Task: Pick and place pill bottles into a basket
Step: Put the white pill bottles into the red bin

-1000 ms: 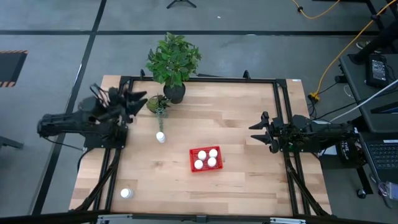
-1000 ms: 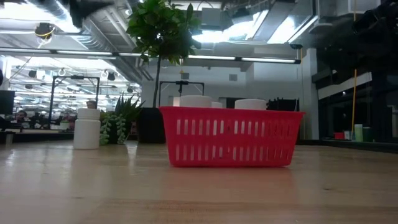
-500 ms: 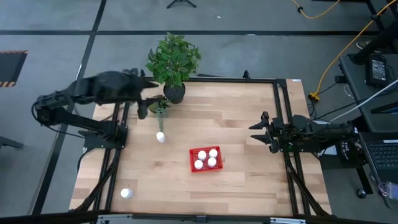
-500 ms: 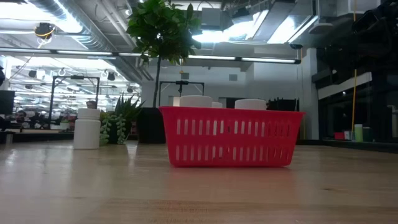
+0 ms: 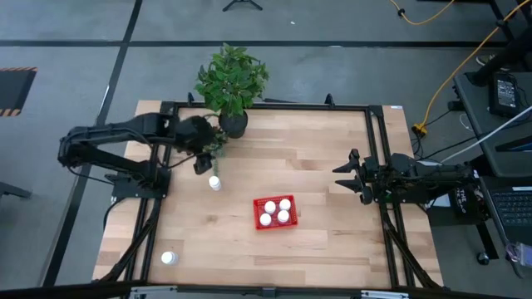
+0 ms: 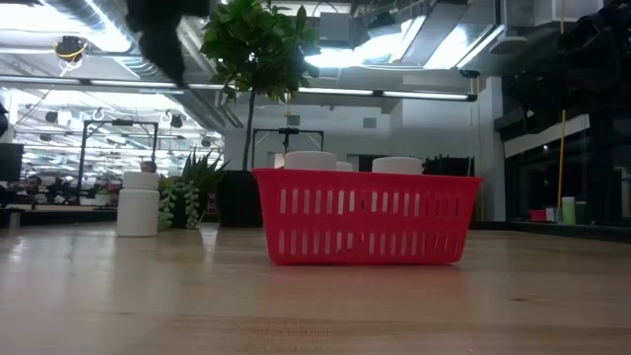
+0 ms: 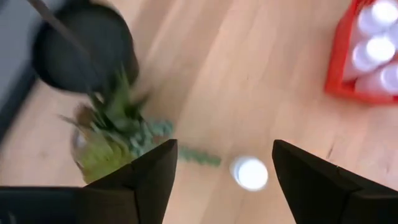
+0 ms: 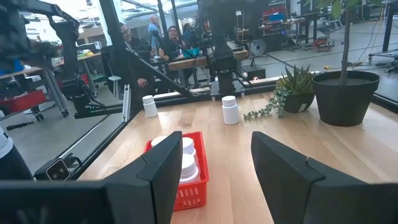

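The left gripper (image 5: pixel 202 158) hangs above the table's far left part with its fingers (image 7: pixel 146 180) spread wide and nothing between them. The nearest bottle (image 5: pixel 214 183) stands upright on the wood just beyond and slightly to one side of the gripper's tips; in the left wrist view it shows as a white cap (image 7: pixel 250 173) inside the gap, nearer one finger than the other, so the gripper is judged not yet centred over it. Its long axis is vertical, which suits a descent from above with the fingers closing on the cap or neck. A small succulent (image 5: pixel 213 143) and a black pot (image 5: pixel 233 124) sit just behind the gripper on the side away from the bottle; the leaves are close enough that a wide approach could brush them. The basket (image 5: pixel 275 212) lies well apart from the left gripper, toward the table's centre, and holds four bottles (image 5: pixel 277 211) standing upright. A second loose bottle (image 5: pixel 169 258) stands near the front left edge, farther from this gripper. The left arm is plainly nearer both loose bottles. The right gripper (image 5: pixel 345 178) waits at the right side, fingers apart and empty, well clear of the basket. No label, brand or writing can be read on any bottle or the basket.
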### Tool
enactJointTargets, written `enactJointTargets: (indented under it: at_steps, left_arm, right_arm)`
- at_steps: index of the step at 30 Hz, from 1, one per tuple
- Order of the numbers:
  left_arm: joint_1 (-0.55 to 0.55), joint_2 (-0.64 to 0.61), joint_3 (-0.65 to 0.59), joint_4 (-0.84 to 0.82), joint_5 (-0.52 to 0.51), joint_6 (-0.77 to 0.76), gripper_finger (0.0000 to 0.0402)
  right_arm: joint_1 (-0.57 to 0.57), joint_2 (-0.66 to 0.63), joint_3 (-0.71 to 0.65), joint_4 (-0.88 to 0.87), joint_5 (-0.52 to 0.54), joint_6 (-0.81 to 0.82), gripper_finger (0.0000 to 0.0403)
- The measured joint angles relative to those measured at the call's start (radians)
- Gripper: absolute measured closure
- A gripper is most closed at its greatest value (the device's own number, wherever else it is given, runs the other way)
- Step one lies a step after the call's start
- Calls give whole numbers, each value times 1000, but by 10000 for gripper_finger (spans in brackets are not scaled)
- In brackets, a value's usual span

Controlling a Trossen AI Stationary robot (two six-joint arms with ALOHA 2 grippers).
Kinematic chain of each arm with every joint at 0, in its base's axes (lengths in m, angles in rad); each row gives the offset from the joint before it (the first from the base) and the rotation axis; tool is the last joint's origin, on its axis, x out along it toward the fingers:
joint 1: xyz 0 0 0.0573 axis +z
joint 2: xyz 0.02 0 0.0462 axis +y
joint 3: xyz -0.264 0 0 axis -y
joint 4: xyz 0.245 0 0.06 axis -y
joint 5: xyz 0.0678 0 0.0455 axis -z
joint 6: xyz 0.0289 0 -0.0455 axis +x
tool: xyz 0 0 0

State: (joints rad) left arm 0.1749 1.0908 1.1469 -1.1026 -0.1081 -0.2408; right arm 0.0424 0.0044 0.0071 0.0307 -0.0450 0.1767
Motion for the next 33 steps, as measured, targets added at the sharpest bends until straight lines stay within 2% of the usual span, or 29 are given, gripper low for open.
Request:
enactJointTargets:
  at_steps: [9,16,25,33]
  left_arm:
    - [-31,-3,-172,7,37,-44,96]
    - [-71,-2,-277,63,113,-90,62]
    - [-142,2,-405,256,134,-102,52]
    - [-140,9,-512,432,134,-129,51]
  right_arm:
    - [0,0,0,0,0,0,209]
    - [0,0,0,0,0,1,209]
    - [0,0,0,0,0,1,209]
    - [0,0,0,0,0,1,209]
